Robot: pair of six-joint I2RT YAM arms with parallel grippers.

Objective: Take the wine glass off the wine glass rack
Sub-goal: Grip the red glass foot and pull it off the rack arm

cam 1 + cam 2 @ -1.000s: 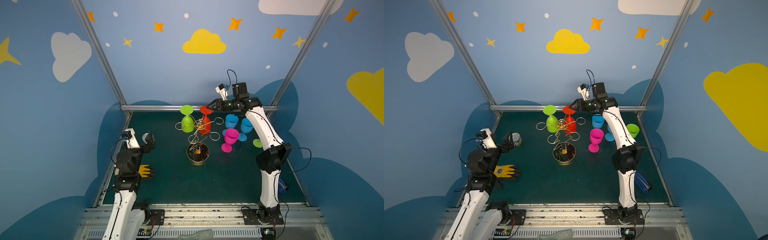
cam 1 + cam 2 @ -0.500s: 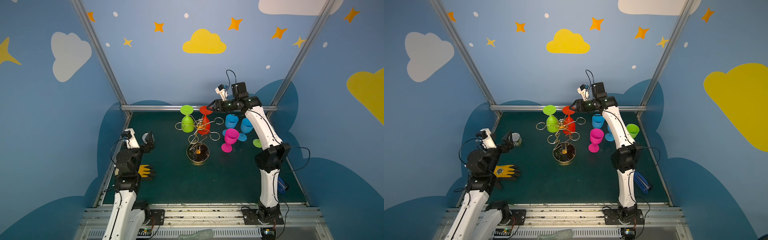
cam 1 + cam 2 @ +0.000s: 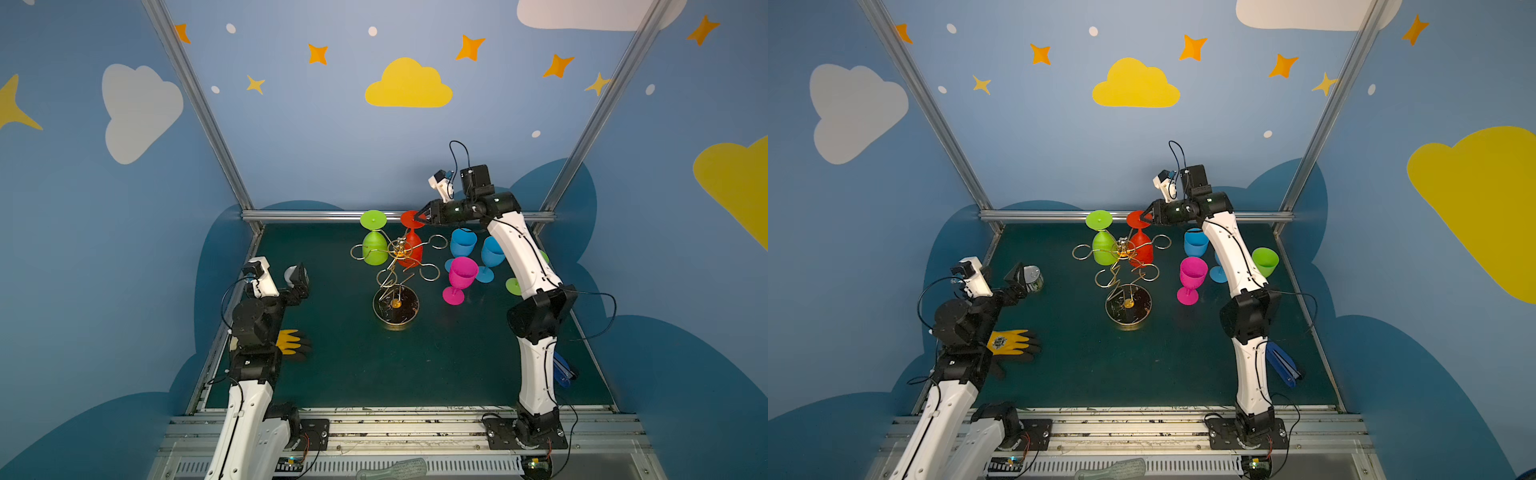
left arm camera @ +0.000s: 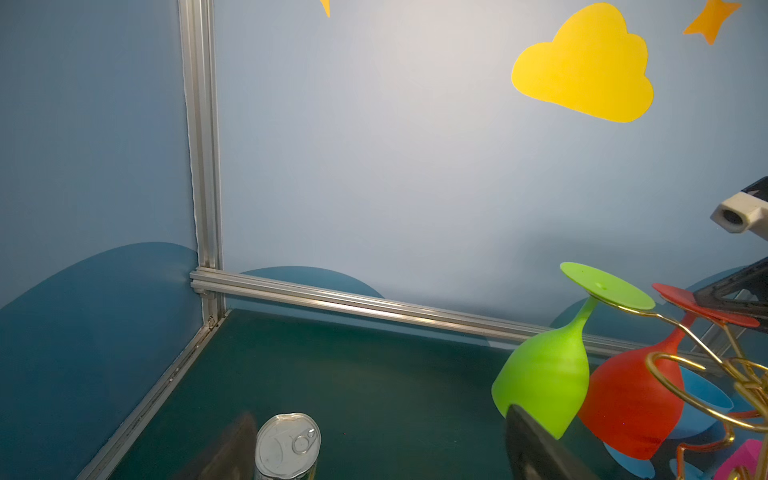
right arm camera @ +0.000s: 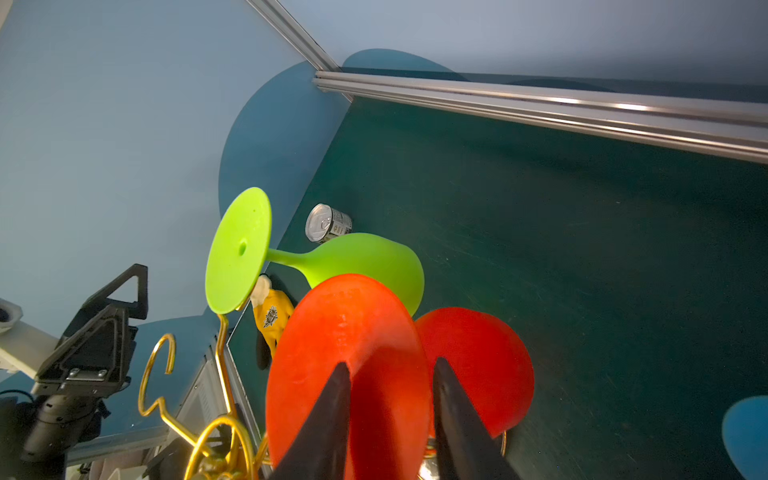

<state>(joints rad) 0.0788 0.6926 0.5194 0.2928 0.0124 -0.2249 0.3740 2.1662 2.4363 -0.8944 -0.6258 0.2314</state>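
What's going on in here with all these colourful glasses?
A two-armed robot is clearing wine glasses off a gold wire rack. Its right gripper has its fingers slightly apart at the foot of the red glass, which hangs upside down beside a green glass. No firm grip shows yet. The left gripper sits open near a tin can. A pink glass and others stand upright nearby.

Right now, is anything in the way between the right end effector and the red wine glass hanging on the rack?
Nothing visible does. The right end effector is at the foot of the red wine glass; the green wine glass hangs beside it, not between.
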